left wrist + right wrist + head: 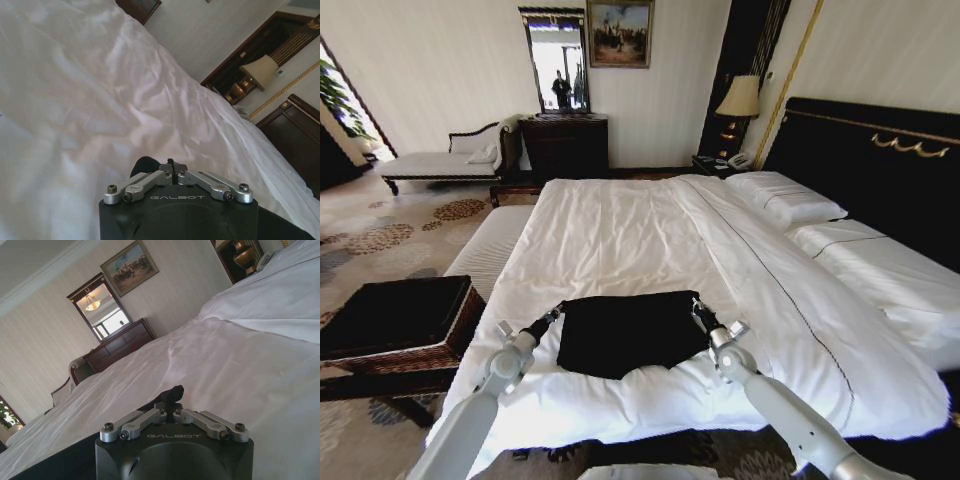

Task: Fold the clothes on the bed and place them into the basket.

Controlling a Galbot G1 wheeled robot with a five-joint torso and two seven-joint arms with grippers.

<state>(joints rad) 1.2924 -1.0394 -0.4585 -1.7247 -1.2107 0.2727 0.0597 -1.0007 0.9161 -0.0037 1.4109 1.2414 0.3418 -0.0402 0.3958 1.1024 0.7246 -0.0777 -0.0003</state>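
Note:
The clothes (625,332), a black T-shirt folded into a rough rectangle, lie on the white bed (620,225) by its near edge. My left gripper (556,313) is shut on the shirt's far left corner and my right gripper (697,309) is shut on its far right corner. The left wrist view has the left gripper (171,163) with fingers together and black cloth (141,166) bunched at them. In the right wrist view the right gripper (173,393) pinches black cloth (55,462) that trails back under the wrist. The basket (463,322), dark wicker with a black lining, stands off the bed's left side.
A white striped bench (490,248) runs between the basket and the bed. Pillows (785,198) and a black headboard (880,165) are on the right. A dark dresser (565,145), a chaise (440,160) and a lamp (740,98) stand by the far wall.

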